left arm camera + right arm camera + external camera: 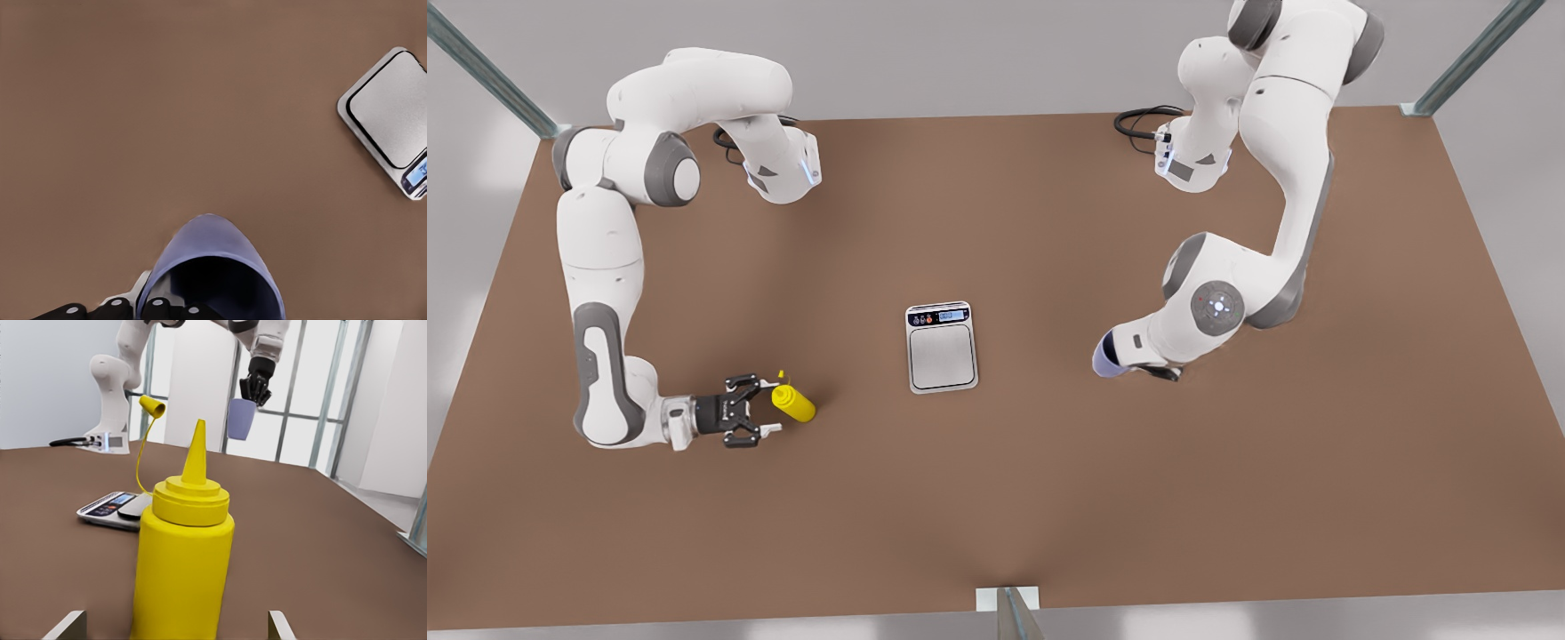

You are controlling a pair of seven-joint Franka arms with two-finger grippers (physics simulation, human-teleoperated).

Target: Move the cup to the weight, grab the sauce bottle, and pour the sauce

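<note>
Yellow and close to the lens in the right wrist view, the sauce bottle (183, 567) stands upright on the brown tabletop (320, 547), its pointed nozzle up and a small yellow cap (153, 406) dangling on a thin tether beside the tip. The right end effector (177, 628) sits around the bottle's base with its fingers (67, 627) spread wide, one on each side and apart from the yellow wall, so it grips nothing. In the front view that right end effector (767, 410) lies low at the front view's left, reaching toward the sauce bottle (792, 401), which stands between its fingertips. At the middle of the tabletop (996, 498) rests the weight (941, 346), a flat silver kitchen scale with a steel plate and a dark strip carrying a blue-lit display; nothing is on its plate. At the front view's right the left end effector (1138, 366) holds the cup (1108, 357), a lavender-blue tumbler, well apart from the scale. The left wrist view shows the cup (213, 273) clamped in the left end effector (157, 308), its dark inside facing the camera, raised above the bare tabletop (133, 120), with the weight (390, 113) off to one side. From the right wrist view, the cup (241, 419) hangs in the left end effector (255, 392) high above the tabletop, beyond the weight (117, 510).
</note>
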